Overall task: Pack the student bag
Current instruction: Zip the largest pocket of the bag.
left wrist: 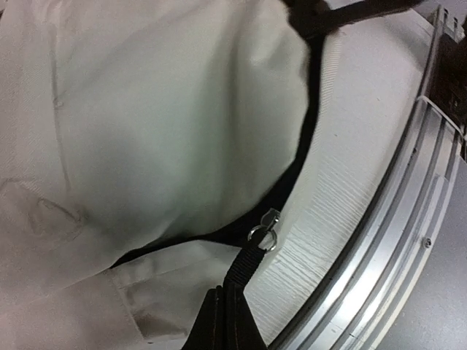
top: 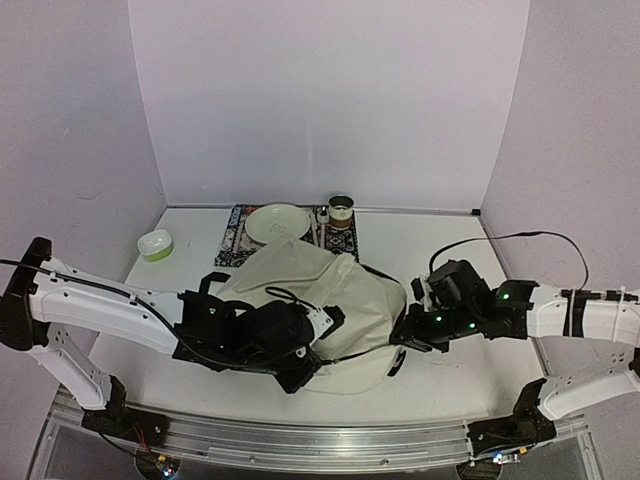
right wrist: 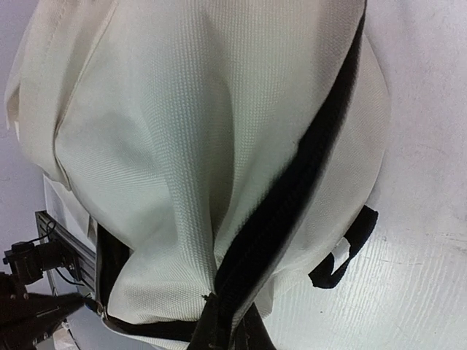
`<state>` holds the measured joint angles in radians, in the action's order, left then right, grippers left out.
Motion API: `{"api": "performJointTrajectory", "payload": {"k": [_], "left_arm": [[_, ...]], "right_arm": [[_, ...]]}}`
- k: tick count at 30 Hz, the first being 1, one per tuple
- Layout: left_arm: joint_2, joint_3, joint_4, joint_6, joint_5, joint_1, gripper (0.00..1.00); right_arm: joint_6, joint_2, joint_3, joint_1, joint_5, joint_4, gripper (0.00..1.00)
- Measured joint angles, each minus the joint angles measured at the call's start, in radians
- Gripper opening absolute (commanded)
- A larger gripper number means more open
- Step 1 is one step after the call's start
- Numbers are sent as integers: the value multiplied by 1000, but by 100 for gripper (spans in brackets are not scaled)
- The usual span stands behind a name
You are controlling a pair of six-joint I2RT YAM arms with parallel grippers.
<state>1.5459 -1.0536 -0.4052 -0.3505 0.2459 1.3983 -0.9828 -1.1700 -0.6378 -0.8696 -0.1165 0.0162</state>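
The student bag, a big cream fabric backpack with black trim, lies in the middle of the table. My left gripper sits at its near edge. In the left wrist view this gripper is shut on the black webbing zip pull, which hangs from a metal ring and slider on the bag's black zip line. My right gripper is at the bag's right side. In the right wrist view it is shut on the bag's black zip trim, and cream fabric bulges above it.
Behind the bag a patterned mat carries a pale plate, a small bottle and a round tin. A green-and-white bowl stands at the back left. An aluminium rail runs along the near table edge.
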Motion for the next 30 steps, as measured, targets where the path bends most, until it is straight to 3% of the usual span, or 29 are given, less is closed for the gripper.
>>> {"api": "performJointTrajectory", "payload": {"k": [9,19,30], "left_arm": [[-94,132,101,-136,-30,-117,0],[-53,132,124,-158,-68,-121,0],[-37,185,155,-293,-35,-123,0]], "right_arm": [[83,89,-4,149,-86,-63,0],[177,90,-34,214,-132,-139,0],[228,151,-51,300,-162,-223,0]]}}
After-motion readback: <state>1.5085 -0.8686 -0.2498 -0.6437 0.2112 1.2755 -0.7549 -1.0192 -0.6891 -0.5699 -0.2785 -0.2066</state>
